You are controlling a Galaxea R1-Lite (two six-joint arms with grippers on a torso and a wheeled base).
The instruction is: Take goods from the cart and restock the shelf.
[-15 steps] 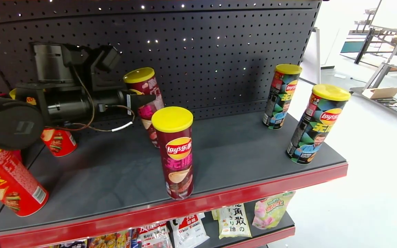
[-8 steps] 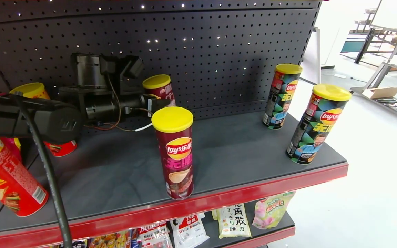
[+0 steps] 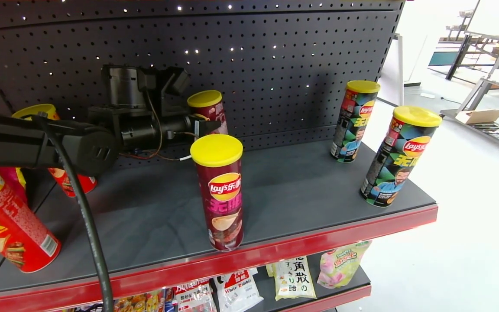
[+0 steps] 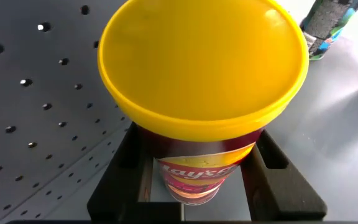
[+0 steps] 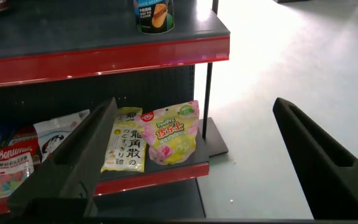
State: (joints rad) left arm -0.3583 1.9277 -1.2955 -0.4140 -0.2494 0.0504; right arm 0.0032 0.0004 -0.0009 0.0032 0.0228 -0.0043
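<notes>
Jaws of the left gripper (image 3: pixel 209 126) clasp a maroon can (image 3: pixel 206 105) from both sides, upright, at the back of the shelf (image 3: pixel 301 190) just before the pegboard (image 3: pixel 275 65). The front can (image 3: pixel 221 190) hides its base, and from the wrist the yellow lid covers most of its body, so we cannot tell whether it rests on the shelf. The right gripper (image 5: pixel 194 107) hangs low, jaws spread wide and holding nothing; beyond them we make out snack bags (image 5: pixel 166 134) on the lower shelf (image 5: pixel 154 180).
</notes>
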